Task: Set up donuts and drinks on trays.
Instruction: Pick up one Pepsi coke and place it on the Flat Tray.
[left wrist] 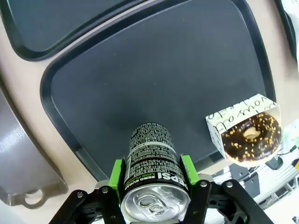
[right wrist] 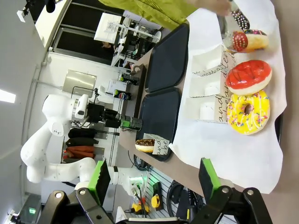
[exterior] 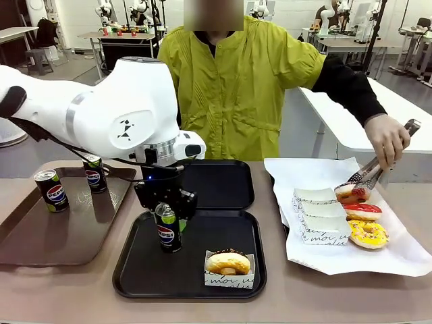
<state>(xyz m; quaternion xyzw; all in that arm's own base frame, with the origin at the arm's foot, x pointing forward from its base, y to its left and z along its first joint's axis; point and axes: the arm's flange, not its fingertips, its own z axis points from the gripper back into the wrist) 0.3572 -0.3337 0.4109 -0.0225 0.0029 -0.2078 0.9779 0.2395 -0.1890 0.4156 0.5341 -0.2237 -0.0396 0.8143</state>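
1. Two Pepsi cans (exterior: 51, 190) stand upright on the brown tray (exterior: 40, 243).
2. The left pincer (exterior: 167, 206) clamps a third can (exterior: 167, 229) near its top, upright over the near black tray (exterior: 135, 270); whether the can touches the tray I cannot tell.
3. A chocolate donut (exterior: 228, 262) in its paper tray sits in that tray's near right corner.
4. A red donut (exterior: 363, 211) and a yellow donut (exterior: 368, 233) lie on the white paper sheet (exterior: 337, 260).
5. A person's hand (exterior: 387, 138) holds tongs (exterior: 378, 169) on another donut (exterior: 352, 194).
6. The right pincer (right wrist: 154, 176) gapes wide, holding nothing.

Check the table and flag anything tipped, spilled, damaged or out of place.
Nothing stands out. The left gripper holds one can upright at the near black tray, the chocolate donut sits in its paper tray there, and both other cans stand upright on the brown tray. No spills or damage show.
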